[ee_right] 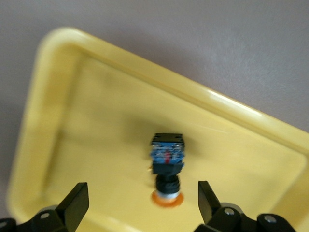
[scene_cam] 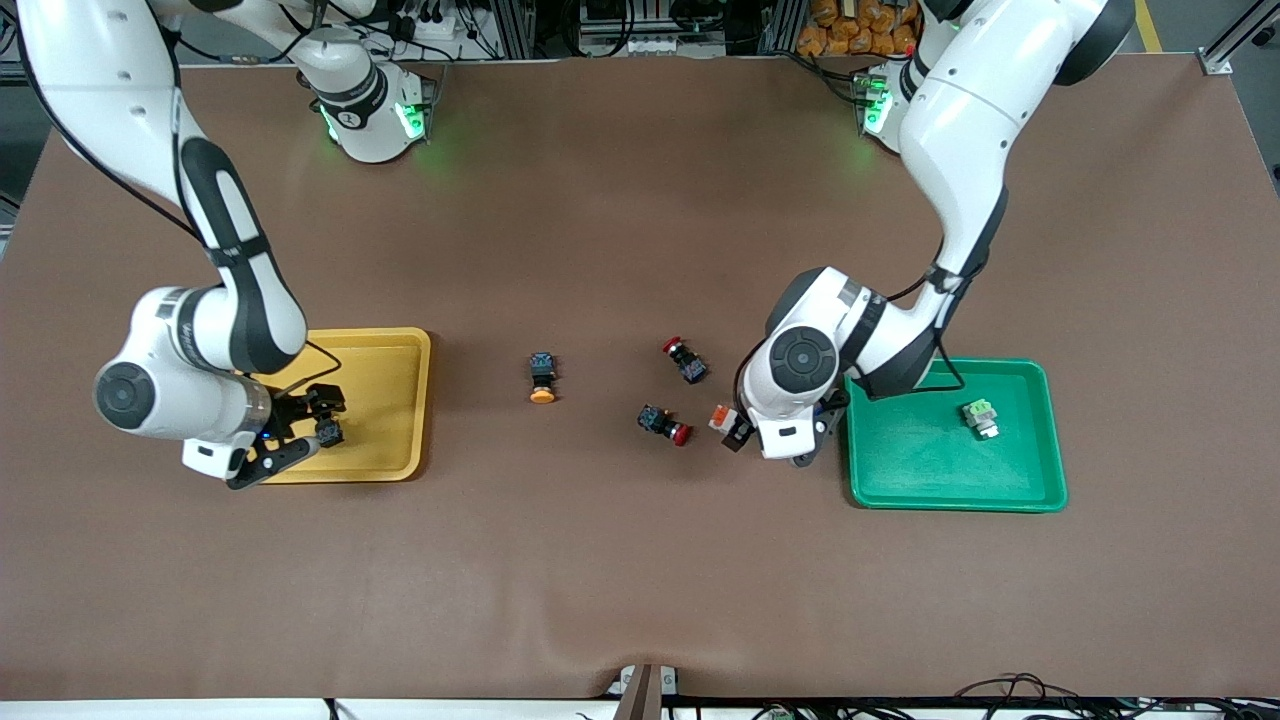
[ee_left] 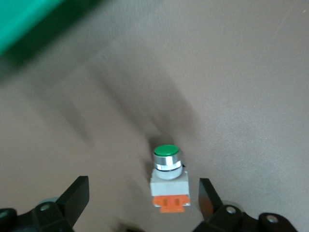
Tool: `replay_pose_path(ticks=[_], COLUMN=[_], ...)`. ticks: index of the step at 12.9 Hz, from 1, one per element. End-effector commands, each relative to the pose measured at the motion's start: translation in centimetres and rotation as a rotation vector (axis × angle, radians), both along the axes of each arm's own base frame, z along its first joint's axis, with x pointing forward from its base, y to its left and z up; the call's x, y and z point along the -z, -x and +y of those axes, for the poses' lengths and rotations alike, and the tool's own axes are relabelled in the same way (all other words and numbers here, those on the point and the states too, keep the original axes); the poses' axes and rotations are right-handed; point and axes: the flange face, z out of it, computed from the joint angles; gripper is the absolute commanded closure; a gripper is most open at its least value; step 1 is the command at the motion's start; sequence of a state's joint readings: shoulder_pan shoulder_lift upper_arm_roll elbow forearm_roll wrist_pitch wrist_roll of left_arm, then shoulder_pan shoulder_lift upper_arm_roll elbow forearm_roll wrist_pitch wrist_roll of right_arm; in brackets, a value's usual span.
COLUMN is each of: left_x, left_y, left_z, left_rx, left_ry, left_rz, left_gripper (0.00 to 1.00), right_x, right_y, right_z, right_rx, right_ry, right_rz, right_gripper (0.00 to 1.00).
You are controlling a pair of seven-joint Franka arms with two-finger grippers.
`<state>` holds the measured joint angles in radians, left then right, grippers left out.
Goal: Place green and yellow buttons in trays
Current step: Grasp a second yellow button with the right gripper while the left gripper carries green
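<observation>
A black-bodied button with a yellow-orange cap [ee_right: 167, 169] lies on its side in the yellow tray [ee_right: 91, 121], loose below the fingers of my open right gripper [ee_right: 142, 203]. In the front view this gripper [scene_cam: 303, 432] hangs low over the yellow tray [scene_cam: 390, 400], just beside that button [scene_cam: 328, 432]. My left gripper [ee_left: 142, 203] is open, low over a white-bodied button with a green cap and an orange base [ee_left: 169, 181]. That button [scene_cam: 722, 417] lies on the mat beside the green tray [scene_cam: 920, 470]. A light-green button [scene_cam: 980, 418] rests in the green tray. Another yellow-orange button [scene_cam: 542, 378] lies mid-table.
Two black buttons with red caps [scene_cam: 685, 360] [scene_cam: 666, 425] lie on the brown mat between the mid-table yellow-orange button and the left gripper [scene_cam: 748, 432]. A corner of the green tray [ee_left: 24, 19] shows in the left wrist view.
</observation>
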<state>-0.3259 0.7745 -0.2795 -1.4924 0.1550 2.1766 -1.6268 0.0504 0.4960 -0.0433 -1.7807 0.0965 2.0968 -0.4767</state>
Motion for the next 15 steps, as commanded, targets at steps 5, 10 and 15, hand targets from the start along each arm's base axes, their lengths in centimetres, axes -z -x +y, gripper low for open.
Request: replay_pose_path(ticks=[5, 10, 15], left_x=[3.5, 4.4, 1.9], left_y=[0.3, 0.5, -0.3], left_z=[-2.0, -2.2, -2.2], left_rx=[-0.083, -0.086, -0.085], left_ry=[-0.012, -0.032, -0.016], left_rz=[-0.053, -0.073, -0.104], left_gripper=[0.00, 1.00, 1.00], right_x=[-3.0, 0.6, 3.9], right_y=[2.2, 7.5, 10.7], right_z=[15.8, 28.3, 31.5], right_rx=[0.240, 0.405, 0.391], right_ry=[0.055, 0.065, 0.058], right_rz=[0.041, 0.009, -0.032], right_gripper=[0.00, 0.00, 0.00])
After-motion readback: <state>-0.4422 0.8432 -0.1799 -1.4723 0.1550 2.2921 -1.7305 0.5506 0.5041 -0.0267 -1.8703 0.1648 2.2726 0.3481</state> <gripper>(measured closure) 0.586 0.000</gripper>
